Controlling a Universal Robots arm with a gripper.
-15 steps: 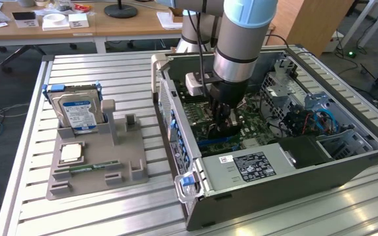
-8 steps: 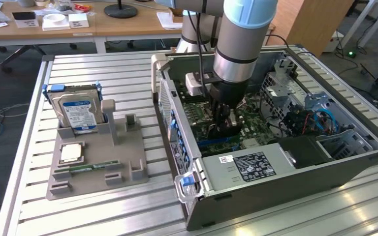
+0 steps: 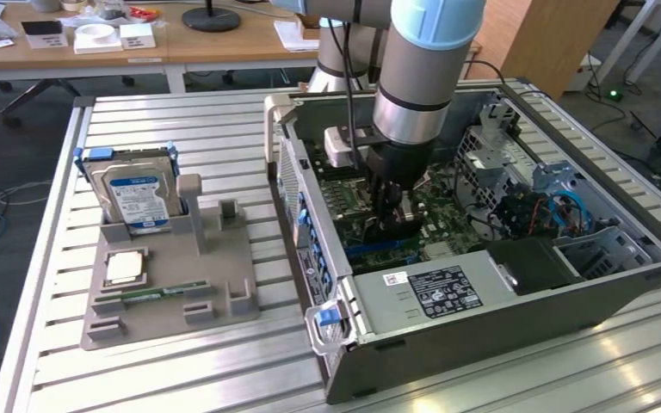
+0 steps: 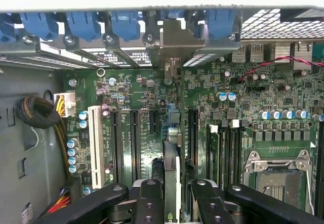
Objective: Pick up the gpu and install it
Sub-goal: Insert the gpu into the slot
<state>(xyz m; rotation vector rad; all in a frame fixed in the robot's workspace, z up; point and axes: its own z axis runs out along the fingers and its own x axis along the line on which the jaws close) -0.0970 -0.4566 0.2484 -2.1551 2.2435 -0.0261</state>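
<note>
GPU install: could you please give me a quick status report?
Pincer shut on gpu, down inside the open computer case. Card edge-on over the motherboard slots, bracket toward the rear openings. Nothing seen blocking the slot.

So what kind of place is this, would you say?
Probably a robotics lab or test workshop: a robot arm reaches into an open computer case on a slatted metal table, with a hard drive in a grey holder and office desks behind.
</note>
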